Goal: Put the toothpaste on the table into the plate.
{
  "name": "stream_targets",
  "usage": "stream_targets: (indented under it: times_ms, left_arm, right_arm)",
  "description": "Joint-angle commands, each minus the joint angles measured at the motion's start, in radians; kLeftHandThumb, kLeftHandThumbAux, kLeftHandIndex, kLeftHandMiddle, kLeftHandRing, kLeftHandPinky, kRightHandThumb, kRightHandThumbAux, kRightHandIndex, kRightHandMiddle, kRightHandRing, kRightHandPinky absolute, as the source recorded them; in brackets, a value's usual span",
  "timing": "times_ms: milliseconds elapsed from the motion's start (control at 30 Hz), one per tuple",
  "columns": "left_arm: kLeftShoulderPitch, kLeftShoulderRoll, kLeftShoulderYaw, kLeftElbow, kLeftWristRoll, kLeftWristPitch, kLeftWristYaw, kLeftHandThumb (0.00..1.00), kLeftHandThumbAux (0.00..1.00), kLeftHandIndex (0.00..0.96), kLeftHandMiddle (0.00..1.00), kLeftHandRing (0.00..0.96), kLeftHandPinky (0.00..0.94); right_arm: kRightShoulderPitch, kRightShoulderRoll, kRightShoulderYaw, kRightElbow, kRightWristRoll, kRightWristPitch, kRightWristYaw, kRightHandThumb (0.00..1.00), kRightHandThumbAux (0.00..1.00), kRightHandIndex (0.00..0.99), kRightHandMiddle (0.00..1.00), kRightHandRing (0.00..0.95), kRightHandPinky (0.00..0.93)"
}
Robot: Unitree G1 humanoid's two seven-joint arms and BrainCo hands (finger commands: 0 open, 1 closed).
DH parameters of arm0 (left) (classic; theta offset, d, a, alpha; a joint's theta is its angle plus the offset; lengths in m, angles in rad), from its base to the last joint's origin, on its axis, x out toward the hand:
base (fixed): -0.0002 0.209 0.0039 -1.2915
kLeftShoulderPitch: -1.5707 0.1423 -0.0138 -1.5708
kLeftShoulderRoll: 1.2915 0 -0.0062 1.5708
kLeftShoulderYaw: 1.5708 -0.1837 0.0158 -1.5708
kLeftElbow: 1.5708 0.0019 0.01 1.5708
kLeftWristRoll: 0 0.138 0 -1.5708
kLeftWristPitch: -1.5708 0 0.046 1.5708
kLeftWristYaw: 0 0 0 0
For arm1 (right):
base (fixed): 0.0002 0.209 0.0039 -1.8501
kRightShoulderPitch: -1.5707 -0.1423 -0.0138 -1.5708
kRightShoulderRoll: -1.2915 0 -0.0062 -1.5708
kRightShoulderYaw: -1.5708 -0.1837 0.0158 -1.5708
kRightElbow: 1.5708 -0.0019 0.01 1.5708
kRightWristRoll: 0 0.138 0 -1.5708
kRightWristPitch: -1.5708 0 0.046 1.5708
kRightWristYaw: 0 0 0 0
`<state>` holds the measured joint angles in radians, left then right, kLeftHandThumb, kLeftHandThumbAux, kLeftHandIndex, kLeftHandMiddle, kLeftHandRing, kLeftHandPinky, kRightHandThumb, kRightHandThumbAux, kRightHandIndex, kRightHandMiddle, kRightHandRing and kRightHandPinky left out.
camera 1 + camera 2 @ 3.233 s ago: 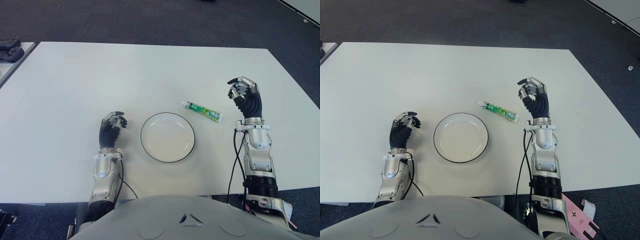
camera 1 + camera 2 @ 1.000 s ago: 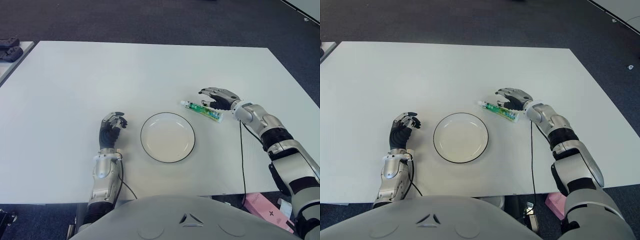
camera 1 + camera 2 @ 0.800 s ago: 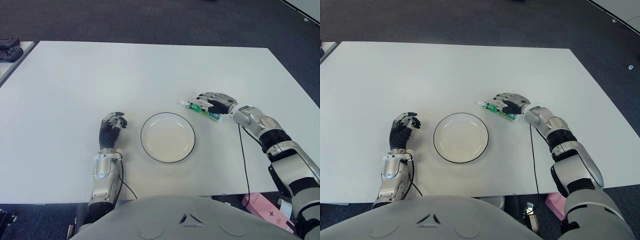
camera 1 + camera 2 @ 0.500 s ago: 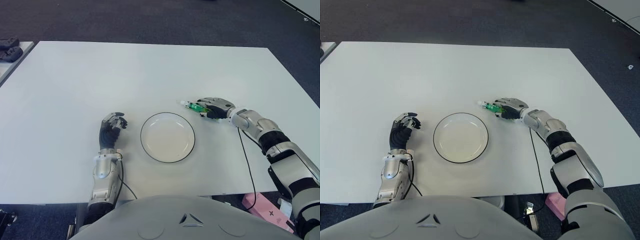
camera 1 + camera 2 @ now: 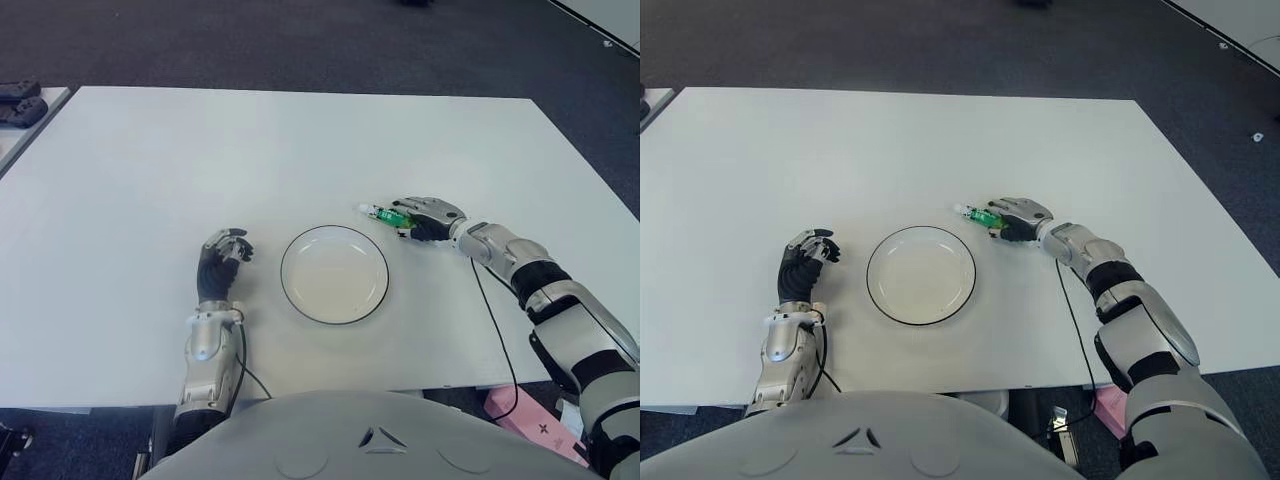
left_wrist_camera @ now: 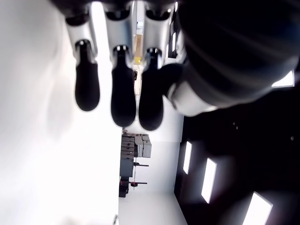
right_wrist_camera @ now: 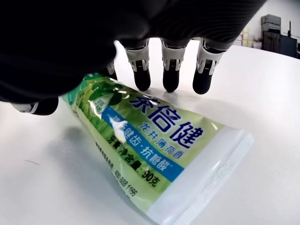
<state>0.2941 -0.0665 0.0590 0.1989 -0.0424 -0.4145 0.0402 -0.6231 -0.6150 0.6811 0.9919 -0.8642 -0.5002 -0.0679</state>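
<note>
Eye views: plate (image 5: 335, 274) held nothing. Right hand (image 5: 428, 217) lay over the toothpaste tube (image 5: 385, 213) on the table (image 5: 300, 150), just right of the plate. Left hand (image 5: 222, 258) showed left of the plate, curled, empty.
Right wrist view: fingers (image 7: 170, 70) curved over the green toothpaste tube (image 7: 154, 140), not yet grasping it.

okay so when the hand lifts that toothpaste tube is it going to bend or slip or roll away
The toothpaste tube looks like soft glossy plastic, so it may flex and feel slippery. Its flat crimped end should keep it from rolling. It is small beside the right hand curled over it, so probably light.
</note>
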Motion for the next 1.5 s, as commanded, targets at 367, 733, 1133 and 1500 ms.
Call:
stream_targets:
  times_ms: [367, 733, 1133, 1500]
  left_arm:
    - [0.020, -0.020, -0.011, 0.018, 0.007, -0.003, 0.008, 0.695, 0.718, 0.435, 0.598, 0.577, 0.564]
    - [0.022, -0.025, -0.011, 0.009, -0.002, 0.017, 0.010, 0.696, 0.718, 0.436, 0.600, 0.583, 0.570]
    - [0.030, -0.023, -0.007, 0.006, -0.005, 0.009, 0.012, 0.697, 0.718, 0.436, 0.596, 0.587, 0.570]
    - [0.030, -0.016, -0.003, 0.021, 0.005, -0.020, 0.014, 0.694, 0.718, 0.436, 0.591, 0.586, 0.576]
  right_arm:
    - [0.119, 0.073, 0.055, -0.003, -0.024, 0.114, 0.030, 0.586, 0.103, 0.000, 0.000, 0.000, 0.000]
    - [0.153, 0.177, -0.020, 0.054, 0.052, 0.280, -0.022, 0.604, 0.143, 0.000, 0.000, 0.000, 0.000]
    - [0.145, 0.244, -0.040, 0.154, 0.067, 0.369, -0.136, 0.573, 0.168, 0.000, 0.000, 0.000, 0.000]
    - [0.127, 0.270, -0.061, 0.219, 0.088, 0.376, -0.188, 0.527, 0.225, 0.000, 0.000, 0.000, 0.000]
